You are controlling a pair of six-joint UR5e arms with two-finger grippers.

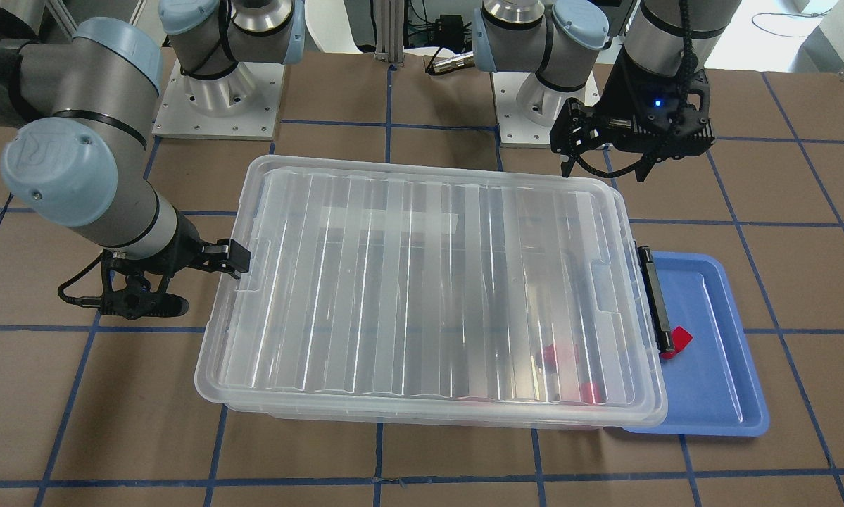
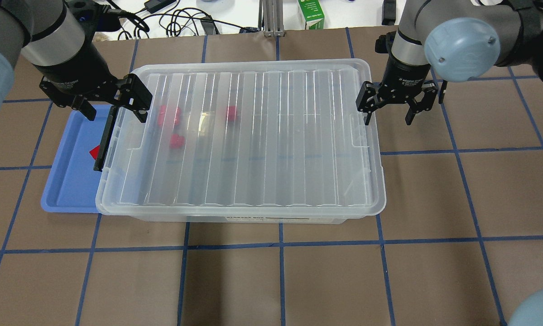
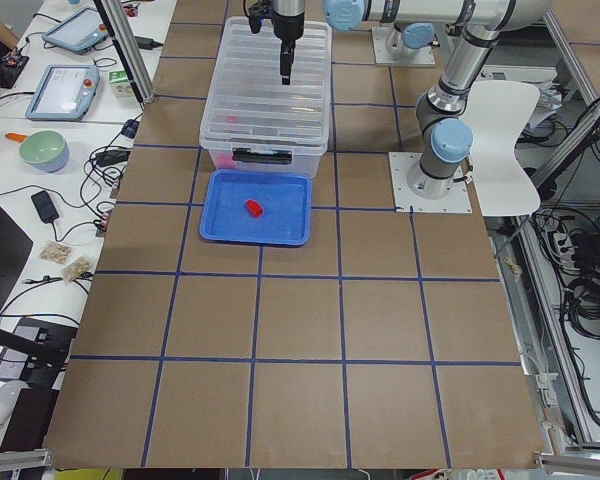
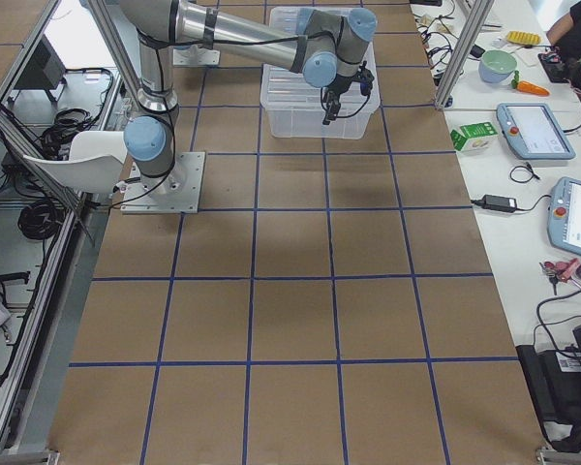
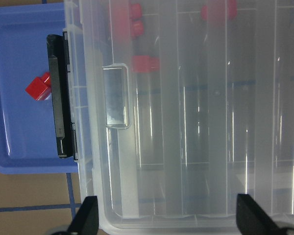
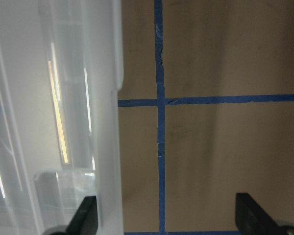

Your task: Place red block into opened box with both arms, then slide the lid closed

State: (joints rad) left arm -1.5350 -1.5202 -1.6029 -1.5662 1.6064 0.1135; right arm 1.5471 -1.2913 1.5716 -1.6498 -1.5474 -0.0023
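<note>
The clear box (image 2: 239,213) stands mid-table with its ribbed lid (image 2: 276,136) lying over the whole of it. Three red pieces (image 2: 169,115) show blurred through the lid near the black latch (image 2: 104,140). One red block (image 2: 93,152) lies on the blue tray (image 2: 67,181), just beside the latch; the left wrist view shows this red block (image 5: 37,88) too. My left gripper (image 2: 113,108) hangs open above the latch end of the box, holding nothing. At the opposite short end my right gripper (image 2: 387,118) is open and empty, one finger by the lid's edge.
The blue tray (image 1: 710,380) is tucked partly under the box's latch end. A green carton (image 2: 314,13) and cables lie beyond the table's far edge. Both arm bases (image 1: 217,91) stand on the robot's side. Brown table with blue grid lines surrounds the box.
</note>
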